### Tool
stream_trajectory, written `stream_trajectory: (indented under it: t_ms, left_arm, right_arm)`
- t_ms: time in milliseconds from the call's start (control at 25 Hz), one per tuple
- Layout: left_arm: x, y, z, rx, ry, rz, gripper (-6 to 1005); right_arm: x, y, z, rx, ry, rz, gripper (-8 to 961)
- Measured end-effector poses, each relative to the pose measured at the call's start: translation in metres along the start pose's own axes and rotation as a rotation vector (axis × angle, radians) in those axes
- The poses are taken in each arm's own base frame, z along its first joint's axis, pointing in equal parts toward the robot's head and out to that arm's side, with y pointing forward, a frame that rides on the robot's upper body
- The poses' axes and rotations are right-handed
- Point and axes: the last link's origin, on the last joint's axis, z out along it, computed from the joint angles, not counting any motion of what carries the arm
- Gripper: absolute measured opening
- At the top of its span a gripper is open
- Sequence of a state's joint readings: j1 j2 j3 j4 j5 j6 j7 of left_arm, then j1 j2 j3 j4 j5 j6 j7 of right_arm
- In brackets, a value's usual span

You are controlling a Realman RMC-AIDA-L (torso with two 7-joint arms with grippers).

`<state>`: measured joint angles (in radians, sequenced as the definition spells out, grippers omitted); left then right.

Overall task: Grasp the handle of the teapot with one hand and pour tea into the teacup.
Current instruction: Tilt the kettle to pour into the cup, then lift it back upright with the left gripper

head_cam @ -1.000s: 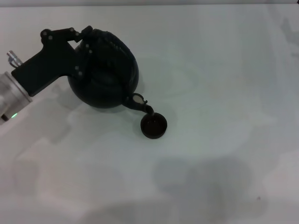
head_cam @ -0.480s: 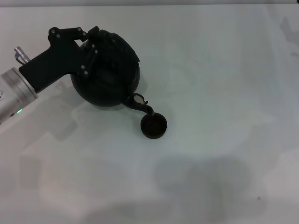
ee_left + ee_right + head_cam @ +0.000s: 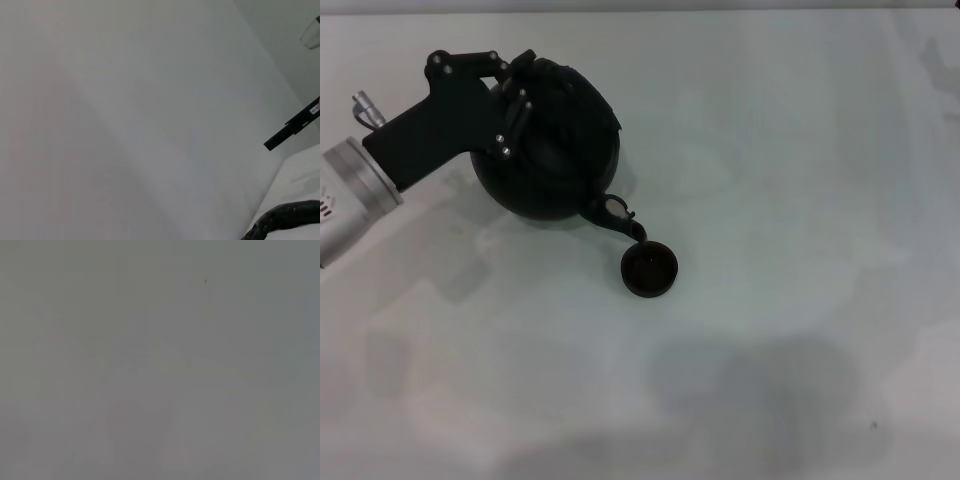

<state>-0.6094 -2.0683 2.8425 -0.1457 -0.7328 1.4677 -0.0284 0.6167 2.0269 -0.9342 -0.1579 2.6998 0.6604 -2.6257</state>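
Teapot (image 3: pixel 552 150) count is one, teacup (image 3: pixel 649 270) count one, only the cup on the tabletop (image 3: pixel 800 200). I see my left hand (image 3: pixel 510 85) clamped on the handle (image 3: pixel 545 75) at ten o'clock. The pot tilts, spout aimed toward five o'clock over the cup's rim.

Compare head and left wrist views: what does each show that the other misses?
Head only: the left gripper shut on the handle over the teapot, tilted with its spout above the teacup. Left wrist only: a thin black bar against a pale wall. Both share the white table; the dark rough strip at the wrist view's edge is probably the handle.
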Motion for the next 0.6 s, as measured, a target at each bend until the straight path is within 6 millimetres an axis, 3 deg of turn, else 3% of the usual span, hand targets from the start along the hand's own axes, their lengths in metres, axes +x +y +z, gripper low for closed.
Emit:
stream_trajectory:
  t_ms: [600]
  left_arm:
    - [0.0055, 0.0075, 0.0084, -0.04, 0.032, 0.123, 101]
  right_arm:
    - [0.0048, 0.0025, -0.0011, -0.004, 0.014, 0.023, 830]
